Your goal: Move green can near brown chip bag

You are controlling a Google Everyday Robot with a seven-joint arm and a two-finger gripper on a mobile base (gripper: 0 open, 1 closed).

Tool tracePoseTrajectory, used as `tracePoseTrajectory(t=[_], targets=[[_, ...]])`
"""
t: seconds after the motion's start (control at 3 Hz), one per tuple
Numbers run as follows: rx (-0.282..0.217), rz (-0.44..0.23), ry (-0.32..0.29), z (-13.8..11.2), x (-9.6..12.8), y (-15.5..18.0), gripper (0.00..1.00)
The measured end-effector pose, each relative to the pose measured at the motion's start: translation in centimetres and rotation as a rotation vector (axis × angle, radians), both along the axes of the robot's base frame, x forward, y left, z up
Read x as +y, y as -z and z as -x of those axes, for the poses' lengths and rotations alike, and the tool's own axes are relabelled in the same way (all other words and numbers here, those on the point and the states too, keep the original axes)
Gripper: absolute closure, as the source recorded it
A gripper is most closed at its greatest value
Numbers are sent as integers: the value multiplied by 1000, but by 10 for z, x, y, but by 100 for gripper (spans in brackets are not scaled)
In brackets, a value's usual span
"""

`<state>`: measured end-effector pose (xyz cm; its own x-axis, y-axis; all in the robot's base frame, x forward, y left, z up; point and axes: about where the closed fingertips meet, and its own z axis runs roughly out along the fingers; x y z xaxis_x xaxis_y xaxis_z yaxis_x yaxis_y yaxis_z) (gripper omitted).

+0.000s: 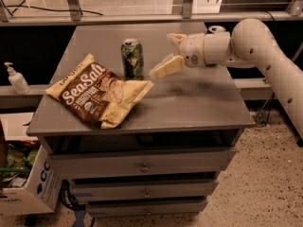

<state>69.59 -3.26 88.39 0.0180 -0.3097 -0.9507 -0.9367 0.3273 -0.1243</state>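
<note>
i see the grey cabinet top [199,103] carrying the brown chip bag [97,93], green can [132,58] upright just behind it; gripper [167,53] hovers right of the can, jaws apart.

one green can [132,58] is standing on one grey table [199,103]. one brown chip bag [97,93] is lying just in front of the can. one robot arm [255,41] is reaching in from the right, carrying one gripper [168,53], which is hovering just right of the can with its two fingers spread apart. three drawers [142,162] are showing under the table top. one white pump bottle [16,78] is sitting at far left, and one cardboard box [28,193] is sitting low at left.
</note>
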Motion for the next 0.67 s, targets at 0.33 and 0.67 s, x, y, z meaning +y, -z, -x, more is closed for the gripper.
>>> tracePoseTrajectory(t=[0.33, 0.67], targets=[[17, -19, 59, -3, -23, -2, 0], [37, -27, 102, 0, -41, -3, 0]])
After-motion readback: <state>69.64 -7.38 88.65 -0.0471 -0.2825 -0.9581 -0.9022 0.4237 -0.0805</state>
